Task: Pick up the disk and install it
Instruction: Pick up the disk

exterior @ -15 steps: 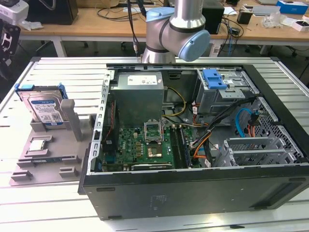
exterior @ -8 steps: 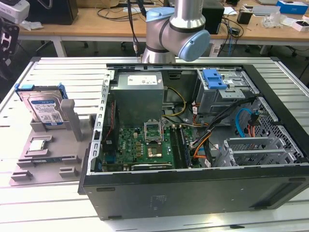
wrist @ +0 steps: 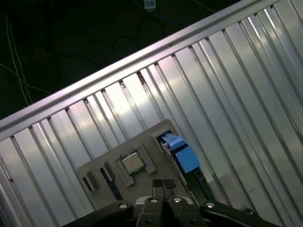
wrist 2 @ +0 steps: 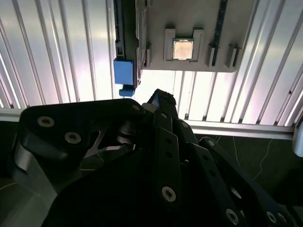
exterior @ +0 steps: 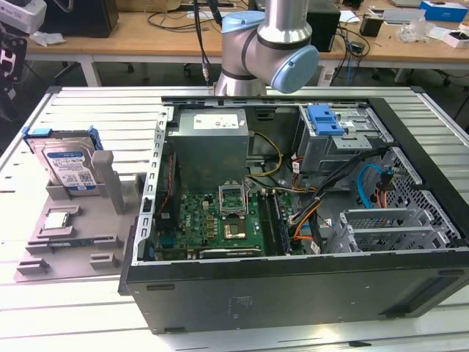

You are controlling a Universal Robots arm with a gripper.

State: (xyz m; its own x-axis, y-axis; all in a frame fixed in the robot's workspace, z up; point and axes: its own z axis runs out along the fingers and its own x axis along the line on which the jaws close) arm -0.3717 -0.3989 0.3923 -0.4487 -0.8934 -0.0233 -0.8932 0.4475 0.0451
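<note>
The disk (exterior: pixel 67 165), a silver drive with a blue-and-white label and blue frame, stands upright in a slot of the grey fixture (exterior: pixel 80 220) at the exterior view's left. Both wrist views look down on it edge-on, and its blue frame end (wrist: pixel 182 153) (wrist 2: pixel 124 73) shows. My gripper (wrist: pixel 163 183) hangs well above the fixture with its two fingertips pressed together and nothing between them. In the second wrist view the black finger linkage (wrist 2: pixel 163 142) ends near the fixture's edge.
A small square processor chip (wrist: pixel 133 162) (wrist 2: pixel 183 49) lies in a pocket of the fixture. The open computer case (exterior: pixel 293 213) stands at the exterior view's right, with a blue bracket (exterior: pixel 326 119) in its drive bay. Ribbed aluminium table (exterior: pixel 88 110) lies underneath.
</note>
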